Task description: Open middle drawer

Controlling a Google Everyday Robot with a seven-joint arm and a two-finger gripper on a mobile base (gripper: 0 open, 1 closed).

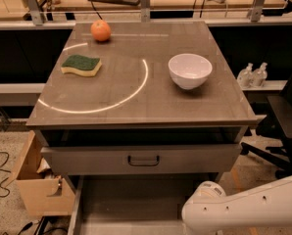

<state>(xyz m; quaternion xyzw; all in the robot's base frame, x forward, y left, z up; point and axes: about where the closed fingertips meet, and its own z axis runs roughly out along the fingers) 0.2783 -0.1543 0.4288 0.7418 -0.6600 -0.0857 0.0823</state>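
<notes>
Middle drawer (87,161) well open, bowl (190,70) above, arm (254,207) lower right (jaws unseen)

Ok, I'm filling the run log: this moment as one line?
middle drawer: well out, inside showing | handle: out of view | gripper: out of view | arm: lower right, below top drawer front | tabletop: orange, sponge, bowl

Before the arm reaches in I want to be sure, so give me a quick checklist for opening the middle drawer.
1. Handle of the middle drawer unobstructed: cannot tell, it is out of view.
2. Drawer well open: ok, its interior shows below the top drawer.
3. Gripper in view: not ok, only the white arm shows at lower right.
4. Approach path: cannot tell, the middle drawer sticks out beneath the top one.
5. Bowl, orange and sponge back from the front edge: ok.
</notes>
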